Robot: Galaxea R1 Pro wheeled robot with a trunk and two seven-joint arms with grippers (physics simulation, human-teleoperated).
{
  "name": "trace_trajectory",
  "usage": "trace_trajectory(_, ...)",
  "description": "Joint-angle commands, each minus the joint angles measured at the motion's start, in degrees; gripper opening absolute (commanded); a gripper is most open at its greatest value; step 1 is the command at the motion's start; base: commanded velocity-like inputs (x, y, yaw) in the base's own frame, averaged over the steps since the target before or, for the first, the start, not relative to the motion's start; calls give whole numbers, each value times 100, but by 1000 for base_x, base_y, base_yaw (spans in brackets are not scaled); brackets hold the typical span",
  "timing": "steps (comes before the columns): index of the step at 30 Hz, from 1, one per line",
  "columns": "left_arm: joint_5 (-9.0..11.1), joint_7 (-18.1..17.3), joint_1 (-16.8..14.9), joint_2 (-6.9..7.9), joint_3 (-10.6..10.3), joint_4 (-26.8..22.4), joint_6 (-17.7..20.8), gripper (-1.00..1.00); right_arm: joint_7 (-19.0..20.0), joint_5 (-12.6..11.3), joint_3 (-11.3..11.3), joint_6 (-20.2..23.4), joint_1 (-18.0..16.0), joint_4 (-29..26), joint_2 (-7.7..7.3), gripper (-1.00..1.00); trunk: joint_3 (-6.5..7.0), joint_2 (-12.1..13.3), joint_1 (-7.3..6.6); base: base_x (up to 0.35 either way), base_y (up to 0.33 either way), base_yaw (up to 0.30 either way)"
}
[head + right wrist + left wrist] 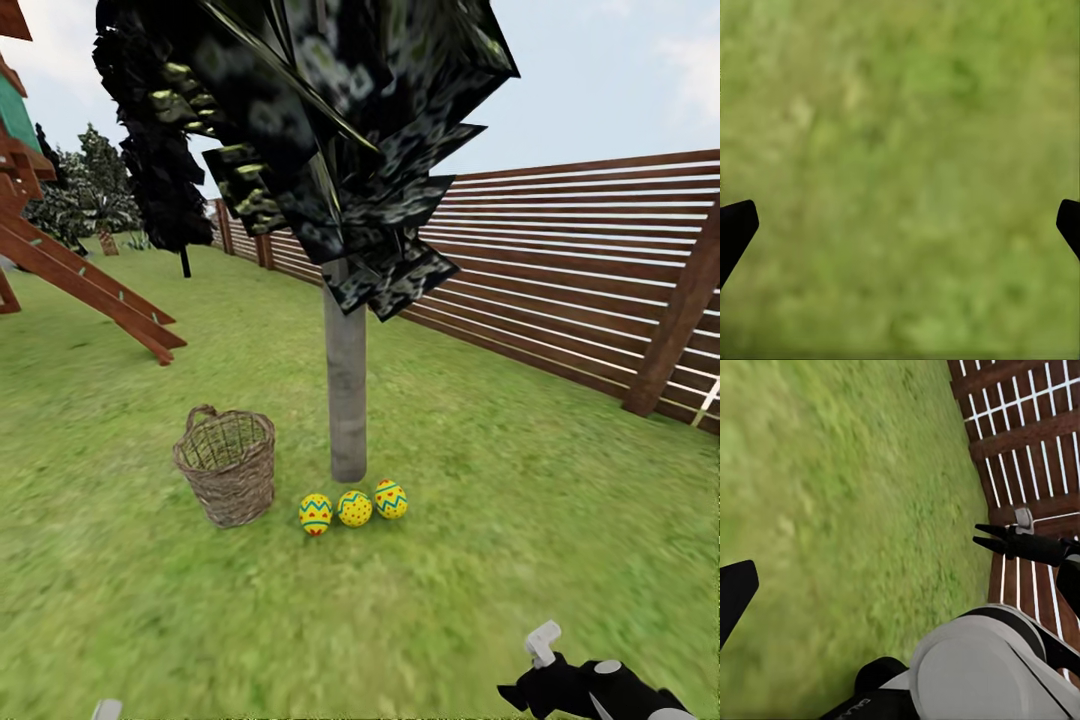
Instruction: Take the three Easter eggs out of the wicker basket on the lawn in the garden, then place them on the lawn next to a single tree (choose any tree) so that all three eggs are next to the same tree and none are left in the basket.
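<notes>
Three yellow Easter eggs with blue zigzags lie in a row on the lawn (520, 520) at the foot of the tree (346, 390): one (315, 513) nearest the basket, one (354, 508) in the middle, one (391, 498) closest to the pale grey trunk. The wicker basket (228, 465) stands upright just left of them; the part of its inside that I see holds nothing. My right gripper (512, 693) hovers low at the near right, far from the eggs, and is open over bare grass (900, 225). My left gripper (900, 592) is open above grass too.
A brown slat fence (580, 270) runs along the right and back. The wooden play structure (80, 270) slopes down at the left. A thin-stemmed dark tree (185, 262) stands further back. Open grass stretches between me and the eggs.
</notes>
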Motion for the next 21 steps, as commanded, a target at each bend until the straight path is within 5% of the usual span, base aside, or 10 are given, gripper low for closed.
trace_trajectory(1,58,-7,-2,4,-37,-1,60,100,20,60,-45,-20,-3,13,2,100,-15,-3,-1,-2,0,-57)
trace_trajectory(21,51,235,-5,-13,-44,7,60,100,-423,61,-45,-343,-3,548,49,100,-196,-3,-1,0,0,-49)
